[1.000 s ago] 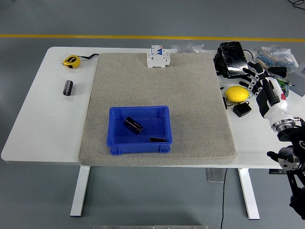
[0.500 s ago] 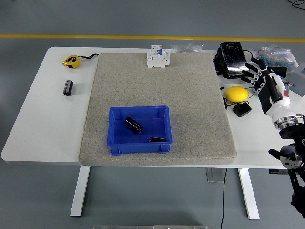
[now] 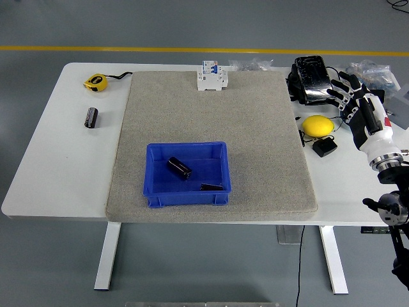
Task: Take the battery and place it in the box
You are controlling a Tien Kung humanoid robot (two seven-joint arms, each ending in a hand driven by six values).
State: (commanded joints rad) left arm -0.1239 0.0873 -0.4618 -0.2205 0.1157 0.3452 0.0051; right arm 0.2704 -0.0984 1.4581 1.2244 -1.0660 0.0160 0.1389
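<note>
A blue box sits on the grey mat near its front edge. Two black batteries lie inside it: one cylinder in the middle and a smaller one at the front right. Another black battery lies on the white table at the left, away from the mat. My right hand is over the table's right side, fingers spread and empty, beside a yellow object. The left arm is out of view.
A yellow tape measure lies at the back left. A white circuit breaker stands at the mat's back edge. A black pouch, a small black adapter and plastic bags crowd the right side.
My right hand has drifted a little up, still open and empty. Nothing else has moved.
</note>
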